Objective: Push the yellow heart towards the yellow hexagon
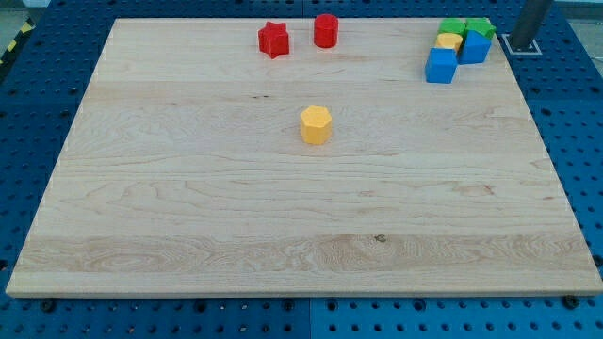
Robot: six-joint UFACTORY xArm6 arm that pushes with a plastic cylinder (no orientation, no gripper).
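The yellow hexagon (316,124) stands alone near the middle of the wooden board (188,207). The yellow heart (449,42) sits in a tight cluster at the view's top right, hemmed in by green and blue blocks; only part of it shows. My tip does not clearly show over the board. A dark upright post (532,24) stands just off the board's top right corner, close to the cluster; I cannot tell if it is my rod.
A red star (273,40) and a red cylinder (326,30) stand near the top edge. Two green blocks (453,26) (480,26) lie behind the heart. One blue block (440,66) lies below it, another (475,47) to its right.
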